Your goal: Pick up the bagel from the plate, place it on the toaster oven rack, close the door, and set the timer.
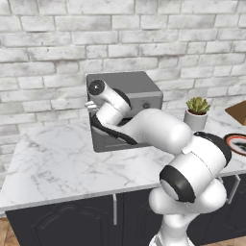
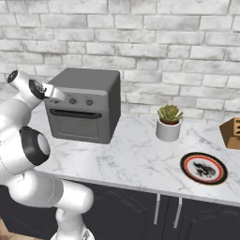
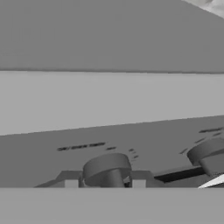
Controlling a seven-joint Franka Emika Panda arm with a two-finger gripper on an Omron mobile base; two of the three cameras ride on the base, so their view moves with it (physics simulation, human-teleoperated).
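- Since the door (image 2: 78, 123) of the toaster oven (image 2: 84, 103) stands shut and the plate (image 2: 204, 168) lies bare near the bench (image 2: 131, 161) front edge, well off to the right, the step in hand looks like setting the timer.
- Nearest the camera on the hand, the fingers (image 3: 105, 183) stand either side of a round dark knob (image 3: 107, 168) on the oven's control strip; whether they have pinched it or only bracket it cannot be told.
- From the right base camera, the hand (image 2: 50, 92) reaches in at the oven's upper left corner, level with the row of knobs above the door handle.
- Neither the bagel nor the rack can be seen; by judgement both sit behind the closed door.
- Further right, a second knob (image 3: 209, 154) sits apart on the same strip.
- Next, the move calls for a firm pinch on the knob, then a steady roll of the wrist without slipping off.
- Beyond, a potted plant (image 2: 169, 123) stands before the brick wall (image 2: 178, 51).
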